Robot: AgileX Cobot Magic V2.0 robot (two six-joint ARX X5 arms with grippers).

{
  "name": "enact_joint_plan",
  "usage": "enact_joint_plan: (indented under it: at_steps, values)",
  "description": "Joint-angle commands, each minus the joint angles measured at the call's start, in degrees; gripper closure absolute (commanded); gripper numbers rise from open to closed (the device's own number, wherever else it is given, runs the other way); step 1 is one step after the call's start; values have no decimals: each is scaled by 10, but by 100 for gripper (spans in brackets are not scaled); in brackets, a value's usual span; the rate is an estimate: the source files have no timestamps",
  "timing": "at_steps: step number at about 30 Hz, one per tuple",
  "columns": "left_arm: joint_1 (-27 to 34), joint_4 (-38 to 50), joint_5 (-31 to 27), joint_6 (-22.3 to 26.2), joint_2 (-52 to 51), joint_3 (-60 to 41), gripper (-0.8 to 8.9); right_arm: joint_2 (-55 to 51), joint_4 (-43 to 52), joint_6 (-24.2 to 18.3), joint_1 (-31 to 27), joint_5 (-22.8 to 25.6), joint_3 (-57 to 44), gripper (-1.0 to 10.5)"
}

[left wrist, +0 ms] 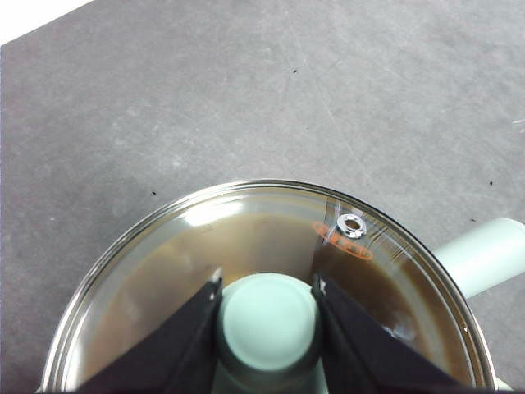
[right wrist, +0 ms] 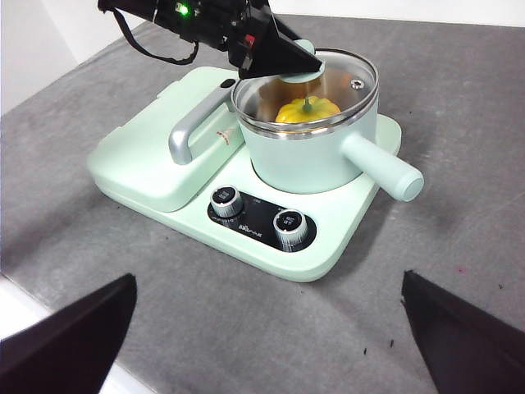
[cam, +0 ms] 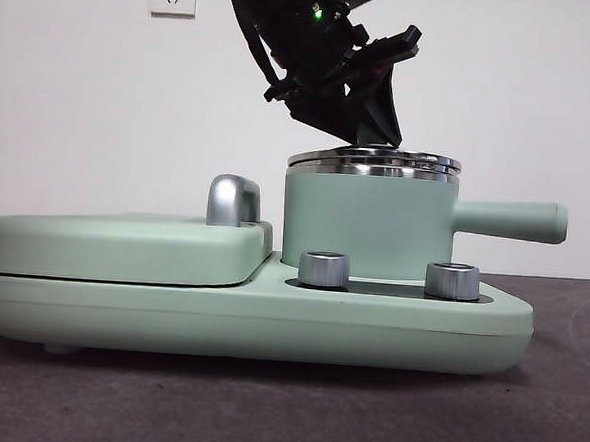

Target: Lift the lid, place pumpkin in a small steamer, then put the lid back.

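The small steamer (cam: 365, 225) stands on the right side of the mint-green cooker base, its long handle (cam: 510, 219) pointing right. The glass lid (cam: 375, 160) rests flat on the pot's steel rim. In the right wrist view the pumpkin (right wrist: 308, 111) shows through the lid (right wrist: 349, 78), inside the steamer (right wrist: 303, 160). My left gripper (left wrist: 268, 283) comes down from above, and its jaws press both sides of the lid's mint-green knob (left wrist: 268, 320). The right gripper (right wrist: 268, 277) hangs back on the near side of the cooker, open and holding nothing.
Left of the pot lies the wide flat hinged cover (cam: 123, 241) with its silver handle (cam: 233, 199). Two steel dials (cam: 324, 269) (cam: 453, 281) stand on the base's front. Grey table surface surrounds the cooker base (right wrist: 328, 246).
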Motion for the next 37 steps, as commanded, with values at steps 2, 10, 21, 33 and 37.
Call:
enact_joint_plan:
  at_steps: [2, 10, 21, 33, 37]
  values:
    - [-8, -5, 1, 2, 15, 16, 702, -1, 13, 7, 3, 2, 3, 432]
    - [-27, -38, 1, 87, 15, 16, 701, -1, 16, 7, 3, 11, 3, 432]
    - [-28, -38, 1, 89, 15, 16, 699, -1, 16, 11, 3, 14, 3, 432]
    - [-28, -23, 1, 87, 14, 35, 324, -1, 15, 11, 3, 14, 3, 432]
    - [-28, -69, 1, 72, 11, 81, 310, -1, 15, 11, 3, 14, 3, 432]
